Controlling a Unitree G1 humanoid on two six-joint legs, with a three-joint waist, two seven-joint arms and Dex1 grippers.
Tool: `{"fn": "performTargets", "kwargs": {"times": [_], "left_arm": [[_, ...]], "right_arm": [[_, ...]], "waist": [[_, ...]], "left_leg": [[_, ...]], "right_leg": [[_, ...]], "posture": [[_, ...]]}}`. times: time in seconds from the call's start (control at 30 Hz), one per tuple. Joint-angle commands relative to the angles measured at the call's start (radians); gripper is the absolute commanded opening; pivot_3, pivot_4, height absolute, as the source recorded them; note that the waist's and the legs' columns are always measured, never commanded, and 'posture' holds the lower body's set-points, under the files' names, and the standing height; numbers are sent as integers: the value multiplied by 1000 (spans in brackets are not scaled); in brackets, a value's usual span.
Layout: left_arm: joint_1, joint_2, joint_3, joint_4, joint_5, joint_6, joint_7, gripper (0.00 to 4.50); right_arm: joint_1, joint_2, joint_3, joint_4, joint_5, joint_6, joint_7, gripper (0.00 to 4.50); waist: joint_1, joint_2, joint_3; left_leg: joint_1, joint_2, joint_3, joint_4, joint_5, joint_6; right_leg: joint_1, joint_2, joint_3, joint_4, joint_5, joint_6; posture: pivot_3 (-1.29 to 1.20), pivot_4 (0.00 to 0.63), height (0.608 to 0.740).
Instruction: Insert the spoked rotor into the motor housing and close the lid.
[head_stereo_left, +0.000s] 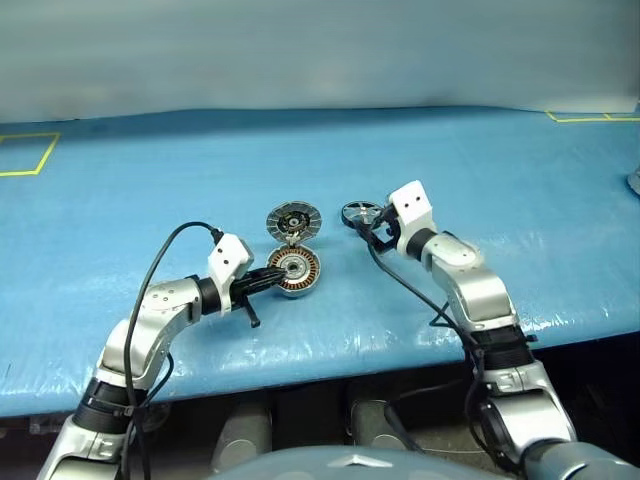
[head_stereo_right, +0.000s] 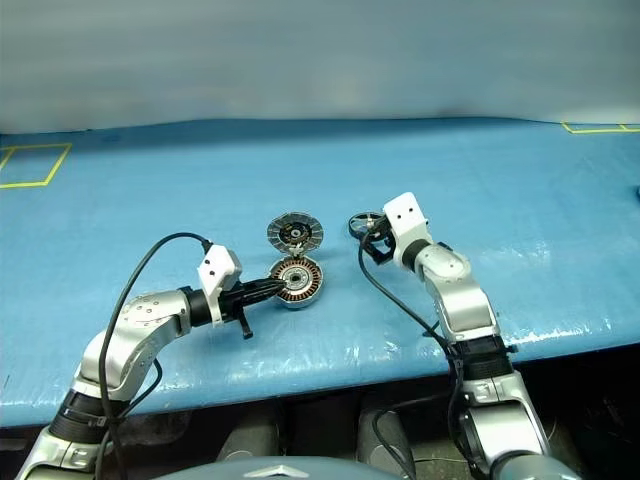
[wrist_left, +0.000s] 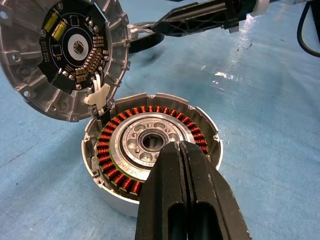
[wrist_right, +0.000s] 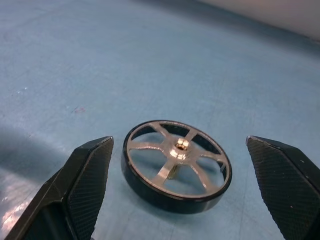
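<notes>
The right hand (wrist_right: 177, 185) is reaching across a blue table (head_stereo_left: 480, 170) with its two black fingers (wrist_right: 85, 185) spread wide, empty. The spoked rotor (wrist_right: 176, 165) is lying flat on the table just ahead of the fingertips, in line with the gap between them and not touching either; it is a black ring with shiny silver spokes and a small centre hub.

The left hand (wrist_left: 182, 150) is pinched fully closed, holding nothing, and its tip is hovering over the middle of the motor housing (wrist_left: 150, 150). The housing is sitting on the table to the left of the rotor, a round metal cup with copper-brown windings around a silver bearing. The lid (wrist_left: 62, 55) is standing open behind it, hinged at the far rim, its dark inner face showing.
</notes>
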Motion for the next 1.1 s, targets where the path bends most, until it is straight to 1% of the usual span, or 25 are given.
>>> {"fn": "performTargets", "kwargs": {"times": [0.03,0.23,0.47,0.6,0.9,1.0,1.1], "left_arm": [[11,-1,10,-47,1,-28,13,35],[24,4,11,-51,3,-32,24,35],[22,9,17,-53,-4,-30,28,35],[20,7,15,-48,-5,-28,30,35],[29,5,22,-46,-10,-21,38,35],[31,5,21,-47,-11,-20,40,35],[31,5,23,-47,-11,-18,44,35]], "right_arm": [[-77,-7,-33,76,15,4,12,4500],[-118,-17,1,199,-14,12,42,4500],[-99,-17,14,212,-25,27,53,4500],[-86,-28,38,200,-53,22,51,4500],[-47,-42,82,87,-146,-25,-6,4500],[-47,-31,69,75,-142,-30,-17,4500],[-49,-23,67,94,-123,-17,3,4500]], "waist": [[-1,0,0],[0,0,0],[-5,0,0],[-5,0,0],[-6,0,0],[-6,0,0],[-6,0,0]], "left_leg": [[0,0,0,0,0,0],[0,0,0,0,0,1],[0,0,1,0,0,1],[0,0,1,0,0,1],[0,0,1,0,0,1],[0,0,1,0,0,1],[0,0,1,0,0,1]], "right_leg": [[0,0,0,0,0,0],[0,0,0,0,0,0],[0,0,1,0,1,2],[0,0,1,0,2,3],[-1,0,1,0,2,3],[-1,0,1,0,2,3],[-1,0,1,0,2,3]], "posture": [[0,150,740],[0,150,740],[0,150,740],[0,150,740],[0,150,740],[0,150,740],[0,150,740]]}}
